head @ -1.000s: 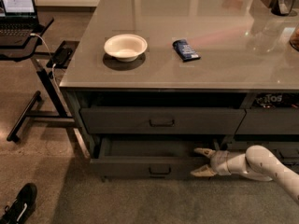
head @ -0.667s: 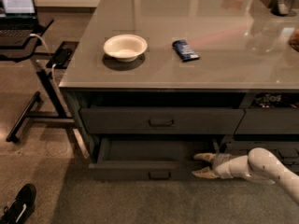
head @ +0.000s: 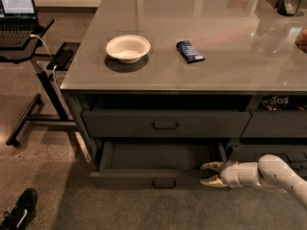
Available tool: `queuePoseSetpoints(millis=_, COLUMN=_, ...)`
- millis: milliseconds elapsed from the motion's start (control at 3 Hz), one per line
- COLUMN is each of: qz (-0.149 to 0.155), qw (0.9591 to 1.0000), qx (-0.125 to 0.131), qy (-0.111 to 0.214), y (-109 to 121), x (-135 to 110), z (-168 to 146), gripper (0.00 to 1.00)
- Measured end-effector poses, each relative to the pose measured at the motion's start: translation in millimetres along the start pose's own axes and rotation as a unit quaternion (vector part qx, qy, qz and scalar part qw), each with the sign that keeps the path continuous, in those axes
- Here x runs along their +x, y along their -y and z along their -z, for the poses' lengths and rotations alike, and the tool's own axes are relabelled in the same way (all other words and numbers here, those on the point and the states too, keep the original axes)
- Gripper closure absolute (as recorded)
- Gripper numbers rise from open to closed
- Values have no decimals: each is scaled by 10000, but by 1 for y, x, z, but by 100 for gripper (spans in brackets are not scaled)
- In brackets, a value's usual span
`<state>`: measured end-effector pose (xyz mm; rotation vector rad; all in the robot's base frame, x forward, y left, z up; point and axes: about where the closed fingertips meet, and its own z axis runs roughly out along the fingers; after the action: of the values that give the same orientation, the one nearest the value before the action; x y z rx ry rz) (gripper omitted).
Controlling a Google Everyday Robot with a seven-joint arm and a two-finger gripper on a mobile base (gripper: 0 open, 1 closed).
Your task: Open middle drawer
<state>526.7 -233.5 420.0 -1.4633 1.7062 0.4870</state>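
Note:
The middle drawer (head: 144, 178) is the wide dark-grey one low in the counter. It stands pulled out, showing its shallow dark tray (head: 160, 155) and a small bar handle (head: 164, 182) at the centre of its front. My gripper (head: 211, 173) comes in from the right on a white arm (head: 273, 174), at the right end of the drawer's front. Its two fingers are closed. One lies just inside the front's top edge and the other outside it.
Above it is another wide drawer (head: 120, 124) with a bar handle. On the counter top (head: 249, 61) are a white bowl (head: 127, 48) and a blue packet (head: 189, 51). A laptop stand (head: 41, 87) is at left and a shoe (head: 19, 212) at bottom left.
The middle drawer has slid further out toward the camera. My gripper has moved the same way with it, staying at the front's right end.

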Motion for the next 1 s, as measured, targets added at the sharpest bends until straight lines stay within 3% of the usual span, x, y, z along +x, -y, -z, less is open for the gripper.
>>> queuePoseSetpoints(millis=333, qz=-5, qw=10000, qx=17, qy=-2, y=-18, x=7, z=9, gripper=100)
queuePoseSetpoints(millis=667, qz=-5, qw=10000, qx=17, qy=-2, y=-21, x=2, z=10, gripper=100)
queuePoseSetpoints(millis=1000, qz=-19, qw=10000, qx=33, qy=8, y=-31, x=6, z=14, gripper=83)
